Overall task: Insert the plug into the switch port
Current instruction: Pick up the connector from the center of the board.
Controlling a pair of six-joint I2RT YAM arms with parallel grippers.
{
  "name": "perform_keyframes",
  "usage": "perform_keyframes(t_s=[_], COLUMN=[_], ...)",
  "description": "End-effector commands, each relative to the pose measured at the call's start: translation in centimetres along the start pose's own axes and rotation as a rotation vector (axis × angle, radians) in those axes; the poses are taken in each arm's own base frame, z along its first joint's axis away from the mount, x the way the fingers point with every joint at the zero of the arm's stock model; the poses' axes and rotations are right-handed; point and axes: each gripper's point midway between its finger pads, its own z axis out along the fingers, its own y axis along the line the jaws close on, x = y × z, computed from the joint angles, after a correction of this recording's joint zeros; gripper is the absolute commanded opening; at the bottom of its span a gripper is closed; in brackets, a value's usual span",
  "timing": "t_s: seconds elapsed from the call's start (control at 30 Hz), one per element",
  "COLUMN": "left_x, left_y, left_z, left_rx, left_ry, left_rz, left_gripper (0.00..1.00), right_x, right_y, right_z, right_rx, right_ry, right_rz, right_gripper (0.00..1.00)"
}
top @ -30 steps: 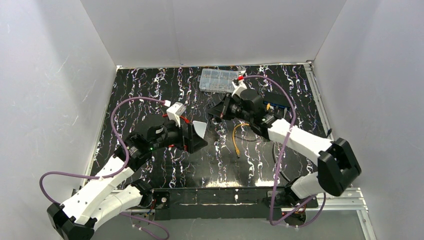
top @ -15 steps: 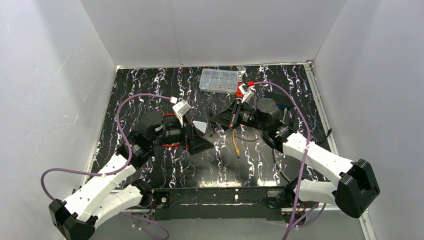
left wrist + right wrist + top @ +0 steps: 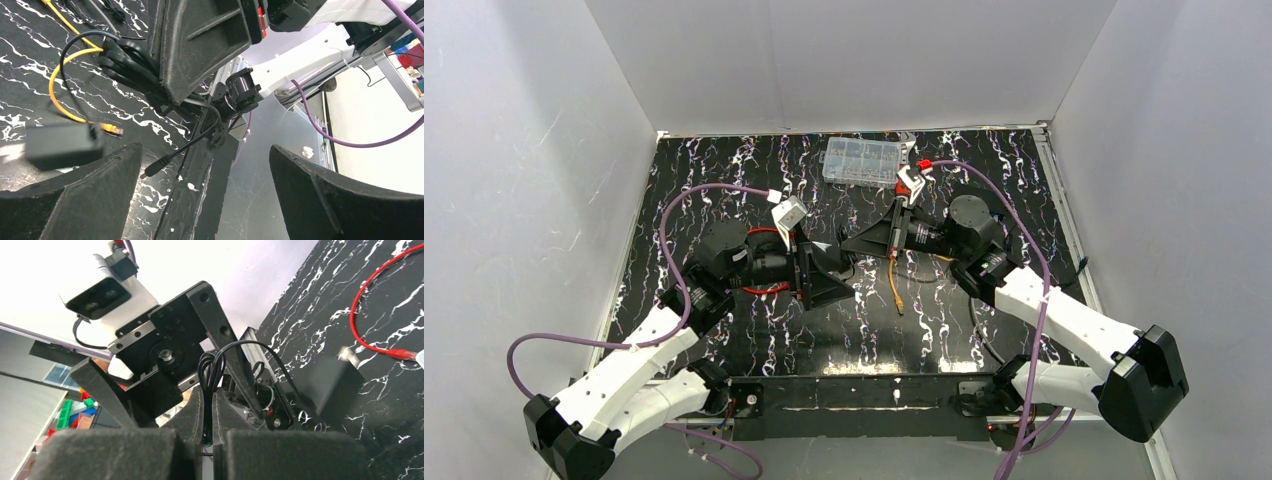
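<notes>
The orange cable (image 3: 892,272) lies on the black marbled mat, its plug (image 3: 900,308) loose at the near end; the left wrist view also shows the plug (image 3: 112,129). The switch port is hidden behind my right arm in the top view. My right gripper (image 3: 852,243) points left, shut on a coiled black cable bundle (image 3: 207,367). A blurred black adapter block (image 3: 332,382) hangs from that bundle. My left gripper (image 3: 836,270) faces it from the left, open and empty (image 3: 204,150), just below the right fingers (image 3: 200,45).
A clear parts box (image 3: 861,160) stands at the back of the mat. A red cable (image 3: 367,320) with a red connector (image 3: 400,354) lies under my left arm. A black barrel plug (image 3: 155,167) dangles near the mat's front edge.
My right gripper has stayed at about the same spot with the black cable bundle, the left gripper drawing close to it. The left gripper has turned to face it, still open.
</notes>
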Motion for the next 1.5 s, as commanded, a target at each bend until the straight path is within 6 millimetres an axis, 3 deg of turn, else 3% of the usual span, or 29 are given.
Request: perform_keyframes(t_s=[0.0,0.47,0.8,1.33,1.47], left_x=[-0.8,-0.1,0.5,1.1,1.1], left_y=[-1.3,-1.5,-2.4,-2.9,-2.9], left_z=[-0.5,0.0,-0.2,-0.3,-0.2], left_rx=[0.051,0.089,0.150,0.198,0.204], left_ry=[-0.022,0.014,0.040,0.065,0.064], left_rz=[0.055,0.024,0.022,0.014,0.011], left_gripper=[0.98,0.96,0.76,0.68,0.62], right_x=[-1.4,-2.7,-3.4,-4.2,-4.2], right_y=[5.2,6.9,7.7,7.9,7.9], right_z=[-0.4,-0.4,-0.7,-1.3,-1.3], right_rx=[-0.151,-0.189,-0.215,-0.213,-0.214], right_ry=[-0.013,-0.060,-0.101,-0.177,-0.173], right_rz=[-0.048,0.023,0.032,0.035,0.036], right_gripper=[0.01,0.01,0.01,0.01,0.01])
